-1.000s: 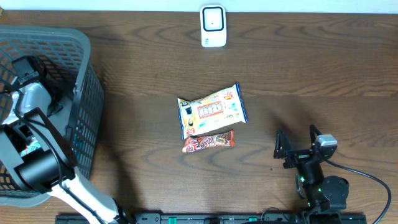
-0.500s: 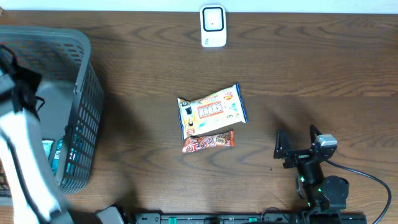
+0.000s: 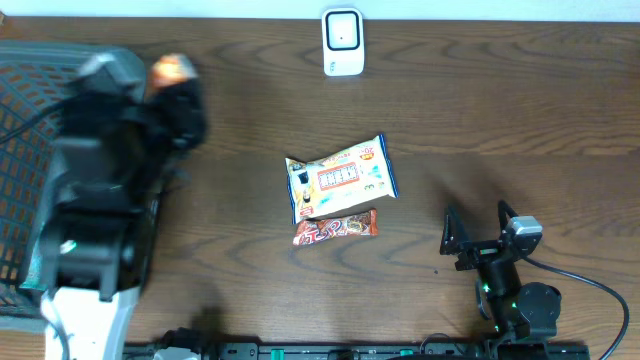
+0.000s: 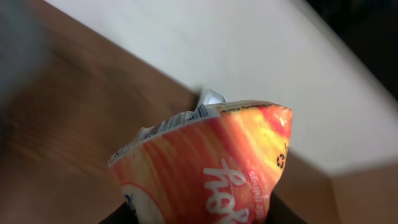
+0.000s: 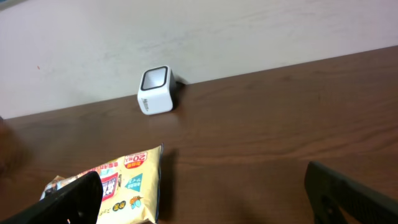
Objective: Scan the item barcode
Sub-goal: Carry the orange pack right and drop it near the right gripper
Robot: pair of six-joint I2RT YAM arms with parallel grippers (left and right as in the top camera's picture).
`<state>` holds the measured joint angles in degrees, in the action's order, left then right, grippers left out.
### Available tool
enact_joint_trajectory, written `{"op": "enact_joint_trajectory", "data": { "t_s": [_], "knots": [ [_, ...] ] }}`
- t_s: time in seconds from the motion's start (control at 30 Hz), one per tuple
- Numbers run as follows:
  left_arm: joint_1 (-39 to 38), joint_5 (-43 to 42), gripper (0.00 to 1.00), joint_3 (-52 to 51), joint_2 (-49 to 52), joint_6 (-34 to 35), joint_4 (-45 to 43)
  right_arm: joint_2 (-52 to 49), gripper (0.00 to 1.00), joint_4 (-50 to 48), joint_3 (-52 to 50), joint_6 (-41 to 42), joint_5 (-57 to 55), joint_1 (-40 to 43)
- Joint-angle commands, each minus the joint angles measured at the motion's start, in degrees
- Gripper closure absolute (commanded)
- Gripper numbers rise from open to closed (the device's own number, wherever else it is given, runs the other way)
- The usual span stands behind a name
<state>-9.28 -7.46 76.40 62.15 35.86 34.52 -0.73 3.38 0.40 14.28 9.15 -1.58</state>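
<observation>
Orange packet point(image 4: 211, 165), now out of basket point(image 3: 35, 52), held in left jaws (right jaws wide).

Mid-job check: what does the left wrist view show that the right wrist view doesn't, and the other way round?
Left wrist only: the orange snack bag, close up and filling the lower frame. Right wrist only: the white scanner at the table's far edge, a corner of the yellow packet, and the open right gripper. Both: the brown wooden table and the pale wall behind it.
</observation>
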Motion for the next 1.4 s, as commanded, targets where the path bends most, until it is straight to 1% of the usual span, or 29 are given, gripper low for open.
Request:
{"op": "enact_joint_trajectory", "data": {
  "t_s": [0.0, 0.1, 0.23, 0.4, 0.5, 0.57, 0.63, 0.67, 0.87, 0.97, 1.03, 1.1, 1.3, 1.33, 1.37],
  "knots": [
    [-9.2, 3.0, 0.65, 0.3, 5.8, -1.6, -0.8, 0.2, 0.01, 0.2, -0.1, 0.2, -0.2, -0.6],
    [-16.2, 3.2, 0.65, 0.3, 12.9, -1.6, -3.7, 0.2, 0.01, 0.2, -0.1, 0.3, -0.2, -0.6],
    [-23.6, 3.2, 0.65, 0.3, 23.8, -1.8, -9.6, 0.2, 0.01, 0.2, -0.1, 0.3, -0.2, -0.6],
    [-29.5, 2.9, 0.66, 0.3, 36.1, -2.8, -19.1, 0.2, 0.01, 0.2, -0.1, 0.3, -0.2, -0.6],
    [-32.0, -0.9, 0.65, 0.3, 41.2, -2.8, -23.8, 0.2, 0.01, 0.2, -0.1, 0.3, -0.2, -0.6],
    [-33.1, -2.0, 0.63, 0.3, 43.0, -2.8, -25.6, 0.2, 0.01, 0.2, -0.1, 0.2, -0.2, -0.6],
    [-33.6, -2.4, 0.55, 0.3, 44.2, -2.8, -26.3, 0.2, 0.01, 0.2, -0.1, 0.3, -0.2, -0.6],
    [-33.8, -2.4, 0.53, 0.3, 44.6, -2.5, -26.2, 0.2, 0.01, 0.2, -0.1, 0.3, -0.2, -0.6],
    [-34.1, -3.1, 0.52, 0.3, 45.4, -1.7, -22.6, 0.2, 0.01, 0.2, -0.1, 0.3, -0.2, -0.6],
    [-34.1, -6.9, 0.51, 0.3, 45.6, -0.2, -21.3, 0.2, 0.01, 0.2, -0.1, 0.3, -0.2, -0.6],
    [-34.2, -8.9, 0.48, 0.3, 46.0, -0.2, -21.3, 0.2, 0.01, 0.2, -0.1, 0.3, -0.2, -0.6],
    [-34.3, -8.8, 0.43, 0.3, 46.4, -0.2, -21.3, 0.2, 0.01, 0.2, -0.1, 0.3, -0.2, -0.6],
    [-34.3, -9.1, 0.42, 0.3, 48.4, 0.0, -20.7, 0.2, 0.01, 0.2, -0.1, 0.3, -0.2, -0.6],
    [-34.3, -9.2, 0.40, 0.3, 48.9, 0.0, -20.6, 0.2, 0.01, 0.2, -0.1, 0.2, -0.2, -0.6],
    [-34.3, -9.8, 0.35, 0.3, 49.2, 0.0, -20.6, 0.2, 0.01, 0.2, -0.1, 0.3, -0.2, -0.6]
  ]
}}
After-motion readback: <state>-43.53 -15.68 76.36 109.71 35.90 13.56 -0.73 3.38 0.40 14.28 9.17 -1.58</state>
